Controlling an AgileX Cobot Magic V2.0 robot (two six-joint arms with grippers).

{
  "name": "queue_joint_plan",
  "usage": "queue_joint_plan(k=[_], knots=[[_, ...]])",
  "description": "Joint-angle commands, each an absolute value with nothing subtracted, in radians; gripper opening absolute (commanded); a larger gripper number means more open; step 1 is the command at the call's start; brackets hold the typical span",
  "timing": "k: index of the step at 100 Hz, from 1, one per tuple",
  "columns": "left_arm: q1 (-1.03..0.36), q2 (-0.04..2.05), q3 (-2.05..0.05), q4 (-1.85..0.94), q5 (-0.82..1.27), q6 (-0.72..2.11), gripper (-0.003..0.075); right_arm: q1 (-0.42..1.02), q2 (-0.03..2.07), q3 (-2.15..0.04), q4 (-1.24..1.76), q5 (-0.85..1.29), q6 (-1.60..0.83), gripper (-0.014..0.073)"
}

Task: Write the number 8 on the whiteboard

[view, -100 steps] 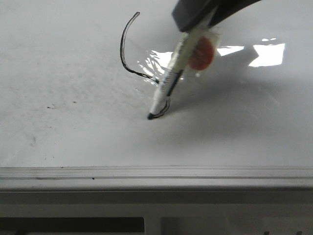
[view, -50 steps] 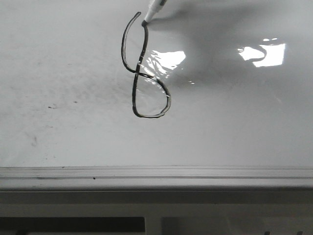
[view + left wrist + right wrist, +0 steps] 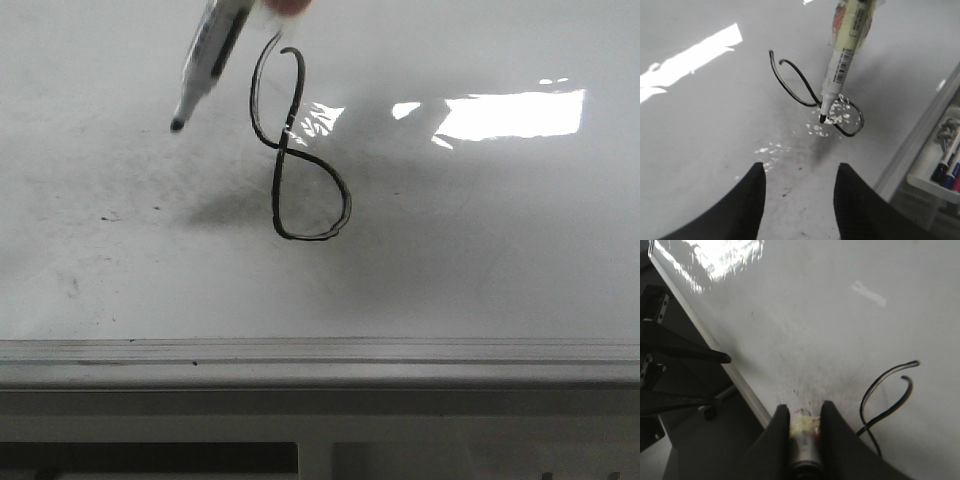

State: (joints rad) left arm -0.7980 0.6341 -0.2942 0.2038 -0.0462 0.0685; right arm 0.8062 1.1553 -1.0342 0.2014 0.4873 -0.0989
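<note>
1. Front view shows the thin black hand-drawn number 8 (image 3: 296, 150) mid-board on the glossy white whiteboard (image 3: 480, 260), its upper loop not quite closed.
2. The white-barrelled black marker (image 3: 208, 55) hangs tilted left of the figure, tip off the surface, likely lifted so nothing smears.
3. The right gripper (image 3: 802, 427) is closed around the marker's end.
4. The left gripper (image 3: 799, 200) is spread, holding nothing.
5. A pale tray (image 3: 940, 170) beyond the board's frame holds spare pens.

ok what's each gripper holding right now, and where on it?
Right gripper is shut on the marker, gripping its upper barrel, the end away from the tip. Left gripper is open and holds nothing.
</note>
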Motion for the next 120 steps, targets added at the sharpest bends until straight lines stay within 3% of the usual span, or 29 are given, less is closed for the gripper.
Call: queue_joint_plan(k=[1, 20, 54, 59, 71, 76, 83, 100, 106, 120], knots=[[-0.832, 0.704, -0.319, 0.206, -0.153, 0.061, 0.0304, 0.825, 1.175, -1.060, 0.195, 0.439, -0.115, -0.0043], [-0.871, 0.832, -0.319, 0.201, -0.349, 0.061, 0.0304, 0.853, 1.205, -1.060, 0.202, 0.439, -0.101, -0.0043], [-0.869, 1.017, -0.359, 0.198, -0.489, 0.061, 0.0296, 0.876, 1.205, -1.060, 0.208, 0.440, -0.076, -0.0043], [-0.869, 1.029, -0.361, 0.196, -0.495, 0.061, 0.0246, 0.876, 1.205, -1.060, 0.208, 0.442, -0.069, -0.0043], [-0.869, 1.030, -0.361, 0.195, -0.505, 0.061, -0.0006, 0.876, 1.205, -1.060, 0.205, 0.446, -0.071, -0.0043], [-0.869, 1.030, -0.361, 0.195, -0.505, 0.061, -0.0020, 0.876, 1.205, -1.060, 0.205, 0.441, -0.071, -0.0041], [-0.869, 1.030, -0.361, 0.191, -0.505, 0.059, -0.0020, 0.876, 1.205, -1.060, 0.203, 0.442, -0.078, 0.0013], [-0.869, 1.030, -0.361, -0.032, -0.476, 0.054, -0.0020, 0.863, 1.205, -1.060, 0.197, 0.448, -0.072, 0.0387], [-0.869, 1.030, -0.361, -0.181, -0.457, 0.054, -0.0020, 0.857, 1.205, -1.060, 0.197, 0.450, -0.072, 0.0414], [-0.867, 1.030, -0.378, -0.479, -0.376, 0.054, -0.0021, 0.850, 1.205, -1.060, 0.197, 0.476, -0.070, 0.0363]])
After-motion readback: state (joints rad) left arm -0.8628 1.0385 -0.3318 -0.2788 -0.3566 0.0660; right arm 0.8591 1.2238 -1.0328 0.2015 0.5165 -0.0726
